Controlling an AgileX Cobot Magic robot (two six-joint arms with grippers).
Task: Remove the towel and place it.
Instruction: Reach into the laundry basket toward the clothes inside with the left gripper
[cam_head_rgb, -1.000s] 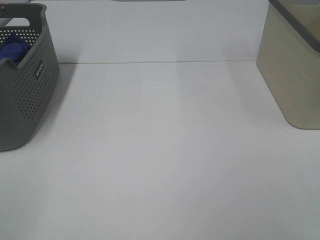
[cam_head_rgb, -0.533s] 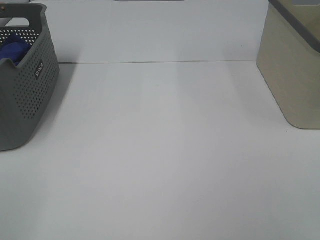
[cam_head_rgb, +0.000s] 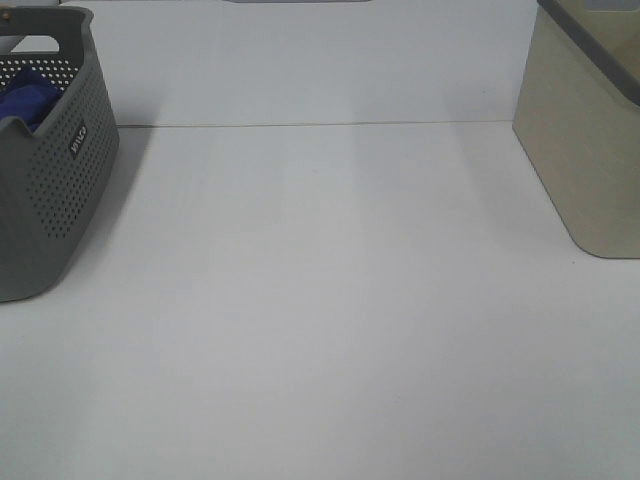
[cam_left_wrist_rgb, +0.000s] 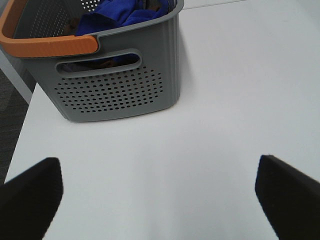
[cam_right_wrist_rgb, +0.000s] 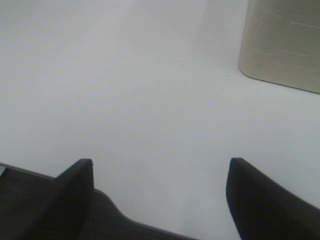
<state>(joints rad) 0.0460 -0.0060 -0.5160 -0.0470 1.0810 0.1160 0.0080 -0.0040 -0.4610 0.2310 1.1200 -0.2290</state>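
The deep blue towel (cam_head_rgb: 27, 95) lies bunched inside a grey perforated basket (cam_head_rgb: 55, 190) at the far left of the white table. From the left wrist the towel (cam_left_wrist_rgb: 122, 12) shows over the basket's rim, behind an orange handle (cam_left_wrist_rgb: 47, 45). My left gripper (cam_left_wrist_rgb: 160, 192) hovers open above the table in front of the basket (cam_left_wrist_rgb: 120, 90), nothing between its black fingers (cam_left_wrist_rgb: 32, 192). My right gripper (cam_right_wrist_rgb: 160, 195) is open too, over the table's near edge, well short of the beige bin. Neither gripper appears in the high view.
A beige bin (cam_head_rgb: 590, 140) with a dark rim stands at the far right; the right wrist view catches its lower wall (cam_right_wrist_rgb: 282, 45). Dark floor lies beyond the table edge (cam_right_wrist_rgb: 60, 177). A seam (cam_head_rgb: 320, 125) runs across the table's back part.
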